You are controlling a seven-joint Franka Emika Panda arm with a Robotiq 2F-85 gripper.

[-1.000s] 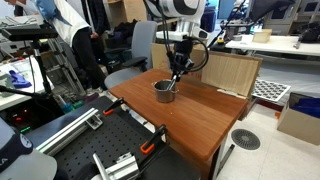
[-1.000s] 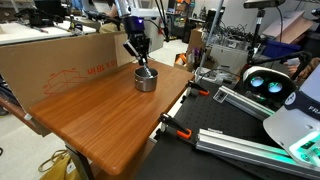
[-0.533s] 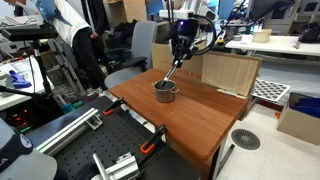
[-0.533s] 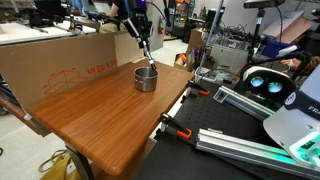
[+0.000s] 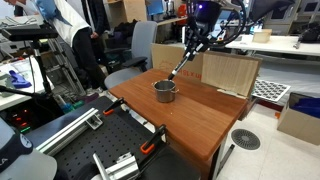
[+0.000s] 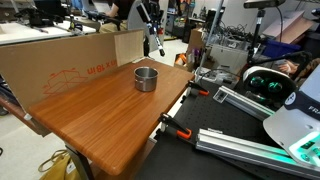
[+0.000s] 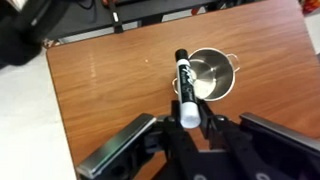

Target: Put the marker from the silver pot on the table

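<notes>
Robotiq gripper (image 7: pixel 190 120) hung high over the bench (image 7: pixel 100 90), clamped on the upper end of the marker (image 7: pixel 184 80), whose long axis slanted down toward the silver pot (image 7: pixel 212 75), its tip clear of the rim and well inside every bench edge.

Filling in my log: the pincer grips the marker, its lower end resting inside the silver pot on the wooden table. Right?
Not quite. The pincer grips the marker, but its lower end hangs in the air, clear of the silver pot on the wooden table. An exterior view shows it.
</notes>
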